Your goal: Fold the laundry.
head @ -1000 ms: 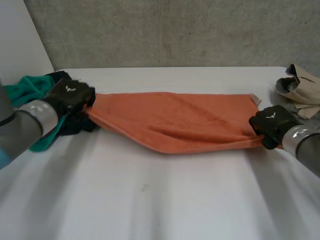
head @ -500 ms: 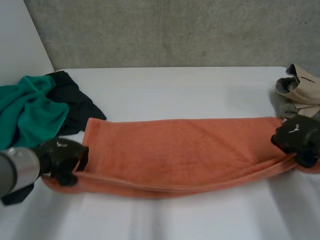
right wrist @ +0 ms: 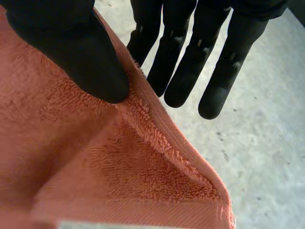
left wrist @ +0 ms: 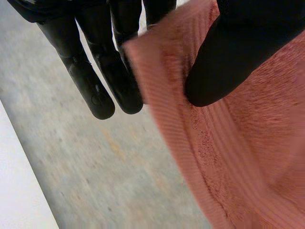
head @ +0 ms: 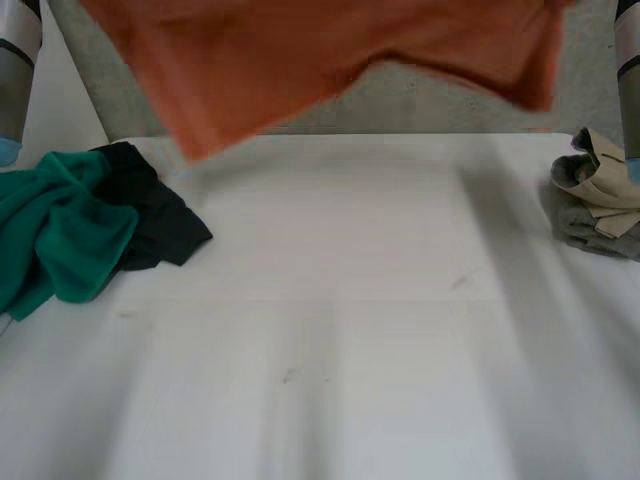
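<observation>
Head view, left to right. Left arm (head: pixel 14 60) comes down at 10 o'clock, grey with a light-blue cap. At 9 o'clock a crumpled green cloth (head: pixel 60 235) lies on the white table (head: pixel 330 360), touching and partly overlapping a black cloth (head: pixel 155 215) on its inner side. Orange towel (head: pixel 330 45) is held up in the air across 11 to 1 o'clock, stretched between the two arms, in front of the grey wall (head: pixel 420 105); its lower edge sags unevenly, and the lowest flap hangs at 11 o'clock near the table's far edge; contact there cannot be judged. At 3 o'clock a pile of folded beige and grey laundry (head: pixel 595 195) sits on the table, well apart from the towel. Right arm (head: pixel 628 70) stands at 2 o'clock. Left wrist view: left hand (left wrist: pixel 238 52) pinches the towel just inside its hemmed edge, thumb pressed on the terry face, straight fingers behind the cloth. Right wrist view: right hand (right wrist: pixel 71 52) pinches the towel near a corner, thumb on top, straight fingers behind the edge.
</observation>
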